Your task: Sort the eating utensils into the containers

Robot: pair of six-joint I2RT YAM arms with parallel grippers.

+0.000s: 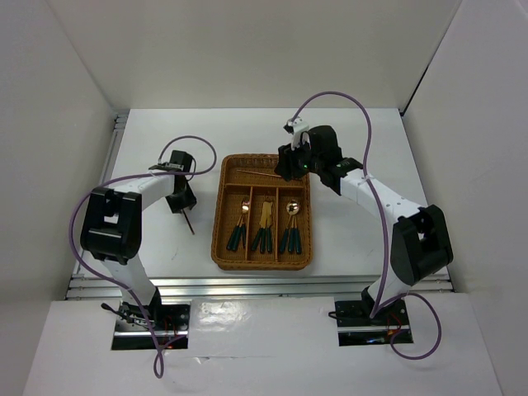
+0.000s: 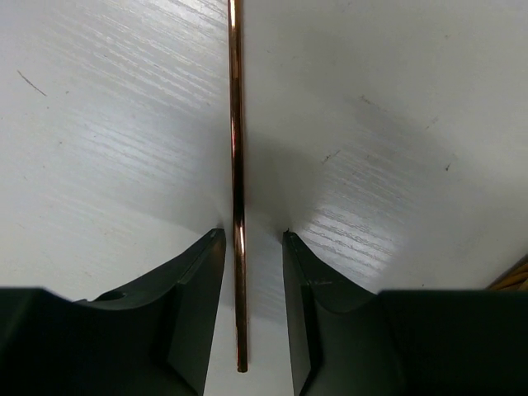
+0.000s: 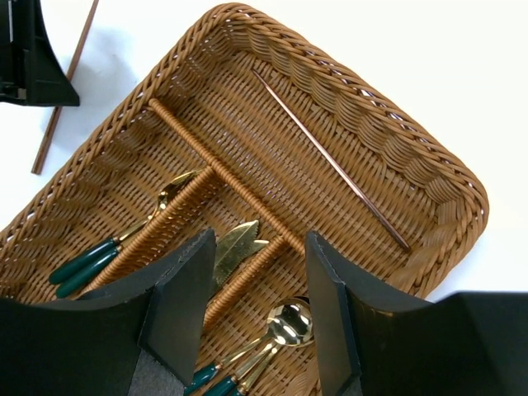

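A thin reddish-brown chopstick (image 2: 237, 165) lies on the white table left of the tray and also shows in the top view (image 1: 189, 221). My left gripper (image 2: 252, 239) is open and low over it, one finger on each side, neither touching it. The wicker tray (image 1: 262, 213) holds a second chopstick (image 3: 330, 161) in its crosswise slot. Gold-headed, teal-handled utensils fill the three long slots: forks (image 3: 289, 322), knives and spoons (image 3: 165, 202). My right gripper (image 3: 256, 239) is open and empty above the tray's divider; in the top view (image 1: 290, 165) it hovers over the tray's far end.
The tray's woven rim (image 3: 388, 124) stands higher than its floor. White walls close in the table on the left, back and right. A metal rail runs along the near edge (image 1: 247, 285). Purple cables loop above both arms.
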